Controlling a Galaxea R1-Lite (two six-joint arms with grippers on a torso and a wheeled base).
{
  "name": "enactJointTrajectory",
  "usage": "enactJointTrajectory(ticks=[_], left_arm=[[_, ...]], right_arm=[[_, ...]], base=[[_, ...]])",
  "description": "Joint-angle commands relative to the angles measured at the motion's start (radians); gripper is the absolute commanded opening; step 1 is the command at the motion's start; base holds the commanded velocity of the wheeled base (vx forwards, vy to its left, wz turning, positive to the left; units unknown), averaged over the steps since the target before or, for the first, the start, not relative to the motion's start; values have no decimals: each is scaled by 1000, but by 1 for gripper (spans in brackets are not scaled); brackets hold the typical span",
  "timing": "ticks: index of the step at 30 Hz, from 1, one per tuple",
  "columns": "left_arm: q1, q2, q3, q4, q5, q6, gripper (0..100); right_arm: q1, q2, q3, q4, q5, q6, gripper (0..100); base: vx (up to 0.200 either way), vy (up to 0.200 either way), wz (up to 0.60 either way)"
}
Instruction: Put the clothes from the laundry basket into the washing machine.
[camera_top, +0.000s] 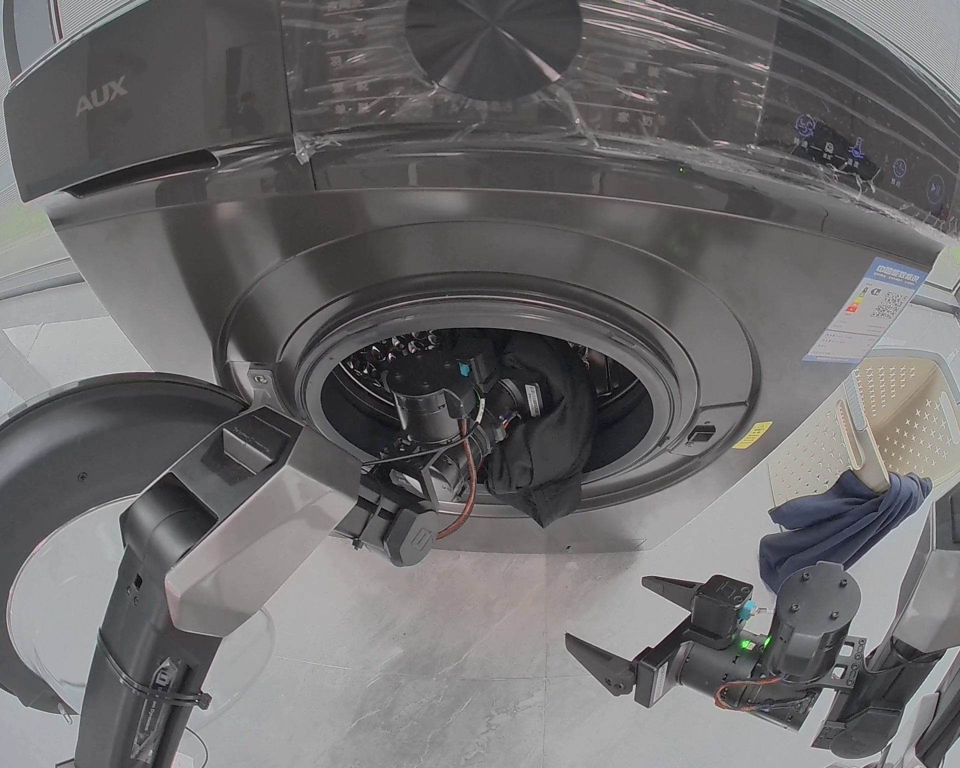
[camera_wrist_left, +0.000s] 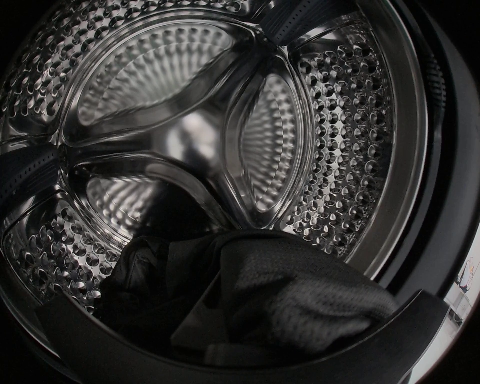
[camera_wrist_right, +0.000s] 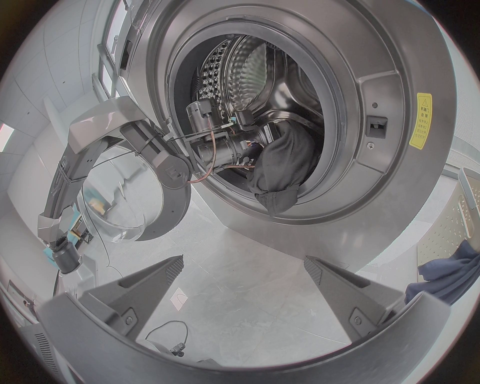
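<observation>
Blue garment (camera_top: 842, 522) drapes over the rim of the laundry basket (camera_top: 912, 398), just right of the right gripper (camera_top: 608, 612), which is empty, jaws spread, aimed away toward the washing machine (camera_top: 500, 250), where a black garment (camera_top: 545, 430) lies across the door lip beside the left arm (camera_top: 250, 500).

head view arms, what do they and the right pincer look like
Left arm: angular silver-grey shells over black joints, a strap round the lower link, a copper-brown cable looping at the wrist. Right arm: black wrist with a round housing, green lights, thin brown cable. Right pincer: two black wedge-shaped fingers tapering to points.
</observation>
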Motion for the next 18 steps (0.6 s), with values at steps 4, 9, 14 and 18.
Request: enactJointTrajectory(ticks=[4, 9, 14, 18], left_arm=[[17, 81, -149, 66, 22, -1, 0], [19, 146, -318, 141, 46, -1, 0], [31, 178, -414, 214, 82, -13, 0], [33, 179, -414, 213, 103, -19, 0]], right_arm=[[4, 20, -7, -1, 1, 0, 100], [15, 20, -13, -1, -1, 3, 100], [15, 18, -20, -1, -1, 3, 100], [15, 17, -20, -1, -2, 3, 100]], base=[[0, 0, 0], [0, 0, 0], [0, 0, 0], [0, 0, 0]])
